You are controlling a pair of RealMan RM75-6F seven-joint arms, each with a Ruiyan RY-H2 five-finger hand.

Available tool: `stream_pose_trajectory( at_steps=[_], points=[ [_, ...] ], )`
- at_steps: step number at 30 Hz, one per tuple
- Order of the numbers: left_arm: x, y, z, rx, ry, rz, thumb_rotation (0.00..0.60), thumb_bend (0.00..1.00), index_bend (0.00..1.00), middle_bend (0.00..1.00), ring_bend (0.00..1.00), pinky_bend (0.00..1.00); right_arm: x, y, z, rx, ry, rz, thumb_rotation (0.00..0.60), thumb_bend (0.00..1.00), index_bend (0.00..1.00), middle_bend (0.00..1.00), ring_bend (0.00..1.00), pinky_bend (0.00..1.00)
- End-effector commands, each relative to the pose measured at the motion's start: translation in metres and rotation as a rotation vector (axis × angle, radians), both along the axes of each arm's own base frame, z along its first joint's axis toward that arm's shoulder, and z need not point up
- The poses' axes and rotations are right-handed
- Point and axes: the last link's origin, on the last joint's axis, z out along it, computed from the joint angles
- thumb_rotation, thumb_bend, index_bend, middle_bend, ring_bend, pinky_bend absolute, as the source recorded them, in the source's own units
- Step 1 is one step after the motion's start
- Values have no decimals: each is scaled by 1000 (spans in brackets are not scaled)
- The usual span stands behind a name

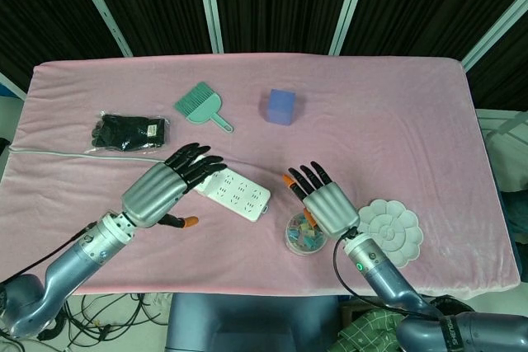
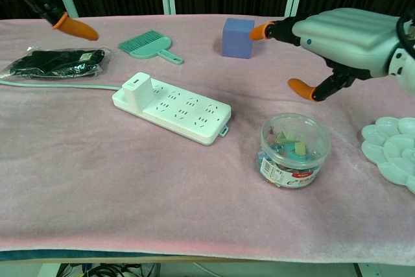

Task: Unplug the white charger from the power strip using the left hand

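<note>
The white charger (image 2: pixel 137 90) stands plugged into the left end of the white power strip (image 2: pixel 175 109), which lies slanted on the pink cloth. In the head view my left hand (image 1: pixel 165 185) hovers over that end of the power strip (image 1: pixel 241 196), back up and fingers spread, hiding the charger. The chest view shows only one orange fingertip (image 2: pixel 74 27) of it, high at the upper left and apart from the charger. My right hand (image 1: pixel 322 204) floats above the jar with its fingers apart and holds nothing; in the chest view the right hand (image 2: pixel 343 34) sits at the upper right.
A clear jar of coloured clips (image 2: pixel 294 150) stands right of the strip, a white palette (image 2: pixel 395 150) beyond it. A teal brush (image 2: pixel 148 47), a blue cube (image 2: pixel 238 37) and black gloves (image 2: pixel 55 61) lie further back. The strip's cable (image 2: pixel 52 85) runs left.
</note>
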Motion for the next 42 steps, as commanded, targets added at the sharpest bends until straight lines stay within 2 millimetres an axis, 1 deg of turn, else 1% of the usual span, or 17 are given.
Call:
stream_pose_trajectory(
  at_steps=[1, 5, 9, 11, 15, 16, 21, 28, 32, 36, 42],
  points=[
    [-45, -16, 15, 145, 202, 118, 600, 67, 121, 101, 0, 24, 8, -3, -15, 6, 5, 3, 600, 407, 16, 46, 61, 54],
    [-68, -21, 16, 165, 266, 165, 600, 62, 126, 104, 0, 13, 21, -6, -32, 20, 13, 8, 600, 386, 17, 45, 61, 54],
    [-84, -21, 11, 163, 263, 173, 600, 63, 167, 125, 0, 13, 36, -9, -48, 36, 13, 1, 600, 393, 18, 45, 62, 54],
    [-94, -18, 7, 162, 256, 165, 600, 63, 169, 127, 0, 13, 43, -9, -55, 48, 13, -6, 600, 423, 18, 46, 65, 54],
    [-114, -14, -3, 143, 258, 167, 600, 63, 170, 127, 0, 13, 54, -10, -69, 62, 25, -18, 600, 563, 41, 48, 68, 54],
    [-118, -12, -6, 138, 261, 168, 600, 63, 170, 127, 0, 13, 57, -10, -72, 65, 29, -21, 600, 577, 46, 49, 68, 54],
    [-129, -2, -22, 108, 232, 182, 600, 62, 159, 123, 0, 13, 69, -7, -89, 94, 45, -29, 600, 578, 46, 55, 69, 54],
    [-137, 5, -46, 77, 216, 175, 600, 63, 158, 128, 0, 13, 80, -1, -110, 105, 66, -19, 600, 578, 47, 56, 80, 54],
    [-138, 11, -61, 69, 230, 162, 600, 63, 158, 132, 0, 13, 81, 0, -121, 103, 92, -10, 600, 579, 47, 56, 81, 54],
    [-134, 17, -75, 74, 215, 145, 600, 63, 160, 134, 0, 13, 80, -1, -126, 100, 111, -11, 600, 578, 46, 56, 81, 54],
    [-122, 29, -95, 95, 192, 101, 600, 63, 164, 134, 0, 13, 75, -3, -129, 98, 120, -22, 600, 579, 46, 56, 81, 54]
  ],
)
